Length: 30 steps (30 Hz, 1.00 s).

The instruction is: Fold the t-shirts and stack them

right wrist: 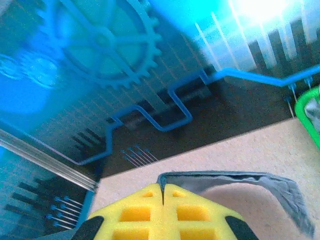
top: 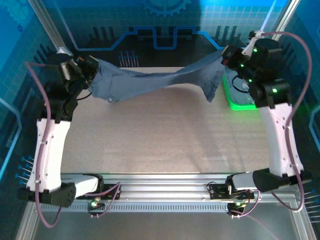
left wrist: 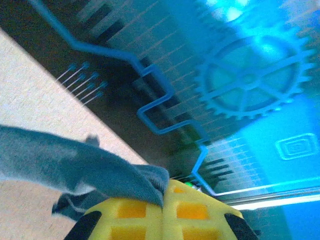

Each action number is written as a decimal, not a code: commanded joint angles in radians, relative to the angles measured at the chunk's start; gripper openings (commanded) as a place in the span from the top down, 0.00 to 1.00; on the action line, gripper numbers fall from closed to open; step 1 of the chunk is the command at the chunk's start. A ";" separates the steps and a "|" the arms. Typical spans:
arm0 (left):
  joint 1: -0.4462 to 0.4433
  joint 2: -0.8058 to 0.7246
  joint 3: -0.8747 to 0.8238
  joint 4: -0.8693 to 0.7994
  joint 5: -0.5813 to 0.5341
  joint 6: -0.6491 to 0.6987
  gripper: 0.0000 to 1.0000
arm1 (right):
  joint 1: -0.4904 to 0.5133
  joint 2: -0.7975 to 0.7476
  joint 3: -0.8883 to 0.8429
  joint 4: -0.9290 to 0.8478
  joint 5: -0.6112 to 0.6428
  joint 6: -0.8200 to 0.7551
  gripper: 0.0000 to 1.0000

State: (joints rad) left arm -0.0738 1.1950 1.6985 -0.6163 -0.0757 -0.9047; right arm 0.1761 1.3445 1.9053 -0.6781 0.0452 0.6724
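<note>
A pale beige speckled worktop (top: 165, 140) sits inside a booth walled with blue printed panels (top: 100, 15). The panels carry a large cogwheel graphic (left wrist: 248, 76), angular bright-blue circuit lines (top: 164, 48) across a dark band, and fine pale grids. Silver aluminium posts (top: 48, 22) rise at the rear corners. A ribbed aluminium rail (top: 165, 186) runs along the near edge. White glare (right wrist: 262, 7) burns on the panel.

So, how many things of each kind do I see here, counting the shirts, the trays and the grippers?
Dark blue t-shirt, stretched between the grippers: 1
Green tray: 1
Grippers: 2, left gripper and right gripper, both shut on the t-shirt
Total: 4
Pale cloth in the tray: too hidden to count.
</note>
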 commanded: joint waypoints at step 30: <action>0.214 0.915 1.120 0.308 0.346 -0.130 1.00 | -0.050 0.799 0.991 0.020 -0.217 0.130 1.00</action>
State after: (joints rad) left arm 0.1291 2.2013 2.6919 -0.4644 0.2134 -0.9718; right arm 0.1524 2.1540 2.7621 -0.6842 -0.1448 0.7593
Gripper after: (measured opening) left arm 0.051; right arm 0.059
